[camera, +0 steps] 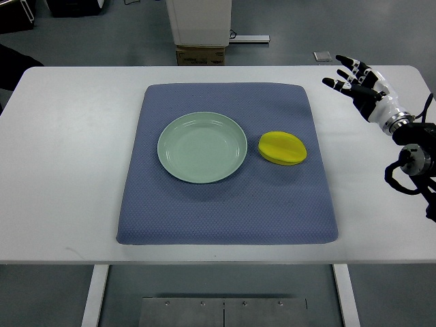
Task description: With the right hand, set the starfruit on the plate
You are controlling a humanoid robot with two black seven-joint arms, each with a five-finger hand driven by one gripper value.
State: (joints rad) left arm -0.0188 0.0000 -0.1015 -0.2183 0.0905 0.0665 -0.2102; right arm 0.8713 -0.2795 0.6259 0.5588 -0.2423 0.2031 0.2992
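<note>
A yellow starfruit [283,148] lies on the blue mat [227,204], just right of a pale green plate [202,147]. The plate holds nothing. My right hand [355,78] hovers over the white table's far right, well up and right of the starfruit, with its fingers spread and holding nothing. Its arm comes in from the right edge. My left arm does not show.
The white table [68,157] carries the mat in its middle. Beyond the far edge stand a cardboard box [200,54] and a white cabinet [199,20] on the floor.
</note>
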